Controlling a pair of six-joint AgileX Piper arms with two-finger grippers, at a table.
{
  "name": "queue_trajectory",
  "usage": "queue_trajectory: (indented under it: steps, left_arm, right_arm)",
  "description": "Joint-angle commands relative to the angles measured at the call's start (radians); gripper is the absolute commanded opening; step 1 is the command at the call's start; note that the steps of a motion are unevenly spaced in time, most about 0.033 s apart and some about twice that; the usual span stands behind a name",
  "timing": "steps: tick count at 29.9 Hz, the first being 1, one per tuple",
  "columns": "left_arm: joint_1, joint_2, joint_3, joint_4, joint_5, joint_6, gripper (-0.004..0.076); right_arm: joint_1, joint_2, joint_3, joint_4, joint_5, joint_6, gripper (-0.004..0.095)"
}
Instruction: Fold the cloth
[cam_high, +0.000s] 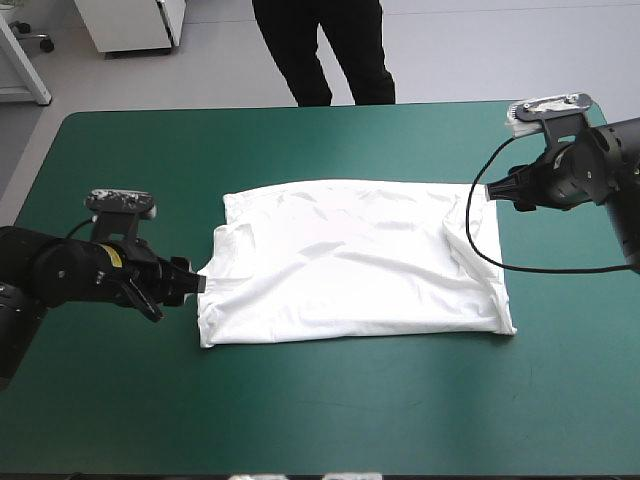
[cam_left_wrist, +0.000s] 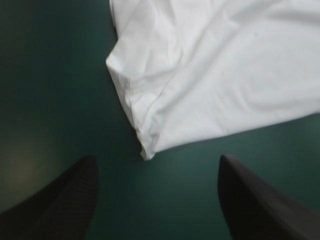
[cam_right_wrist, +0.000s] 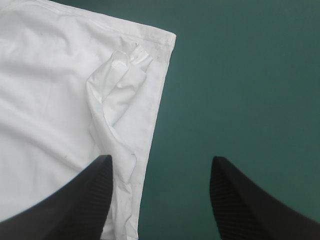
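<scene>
Pose: left end effector (cam_high: 197, 283), right end effector (cam_high: 490, 190) raised, agape, flanking T-shirt (cam_high: 350, 265)

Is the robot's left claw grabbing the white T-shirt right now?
No, the left gripper is wide open above the teal-green cover, and the T-shirt has its corner lying loose below the fingertips, not pinched.

A robotics laboratory. The left arm (cam_high: 55, 275) and right arm (cam_high: 605, 170) flank a table (cam_high: 120, 400) under a teal-green cover; a white cabinet (cam_high: 130, 25) stands on the pale bare floor (cam_high: 500, 50) beyond
</scene>
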Motion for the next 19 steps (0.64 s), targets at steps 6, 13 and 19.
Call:
queue_trajectory:
  steps: [6, 13, 19]
  left_arm:
    - [-0.004, 0.056, 0.229, -0.020, -0.194, -0.056, 0.0494]
    - [-0.004, 0.191, 0.329, -0.015, -0.331, -0.076, 0.0494]
    - [-0.004, 0.318, 0.331, -0.020, -0.366, -0.076, 0.0494]
  right_arm:
    - [-0.004, -0.062, -0.025, -0.014, -0.027, 0.006, 0.0554]
    - [-0.004, -0.062, -0.025, -0.014, -0.031, 0.006, 0.0554]
    - [-0.004, -0.062, -0.025, 0.004, -0.031, 0.006, 0.0554]
